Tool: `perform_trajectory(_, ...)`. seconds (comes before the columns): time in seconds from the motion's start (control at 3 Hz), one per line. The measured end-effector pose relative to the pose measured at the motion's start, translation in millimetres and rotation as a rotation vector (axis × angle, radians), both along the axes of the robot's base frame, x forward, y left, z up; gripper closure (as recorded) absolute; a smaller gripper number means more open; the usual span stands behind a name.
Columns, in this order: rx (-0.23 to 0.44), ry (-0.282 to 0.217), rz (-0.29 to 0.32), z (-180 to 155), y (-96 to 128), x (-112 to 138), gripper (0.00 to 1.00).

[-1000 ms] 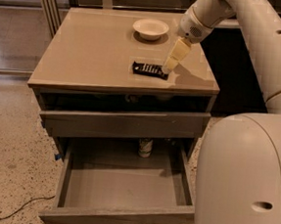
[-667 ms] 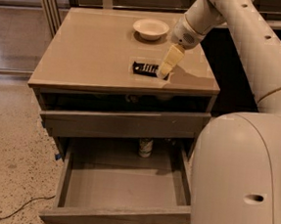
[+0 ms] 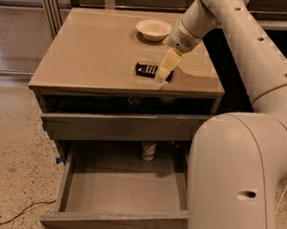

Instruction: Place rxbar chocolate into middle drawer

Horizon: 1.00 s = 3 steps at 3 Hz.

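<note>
Cabinet top (image 3: pixel 88 56): pincer (image 3: pixel 161 77) shifted left, now over rxbar chocolate (image 3: pixel 145 69).

The smooth off-white arm (image 3: pixel 254 56) bears small dark holes and ends in a pale yellow gripper (image 3: pixel 161 77) above the table (image 3: pixel 89 51).

Gripper (image 3: pixel 162 76) over rxbar chocolate (image 3: pixel 145 69), bowl (image 3: pixel 153 29) behind
</note>
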State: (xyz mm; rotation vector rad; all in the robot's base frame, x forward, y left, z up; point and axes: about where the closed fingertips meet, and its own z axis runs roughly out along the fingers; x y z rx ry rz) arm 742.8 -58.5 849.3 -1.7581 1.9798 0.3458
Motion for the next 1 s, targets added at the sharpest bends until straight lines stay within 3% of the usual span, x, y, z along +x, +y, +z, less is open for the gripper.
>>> perform_trajectory(0.33,-0.059,-0.021,0.017,6.2,4.6,3.6,0.00)
perform_trajectory(1.0,-0.057,-0.012,0.023,-2.3,11.6,10.1,0.00)
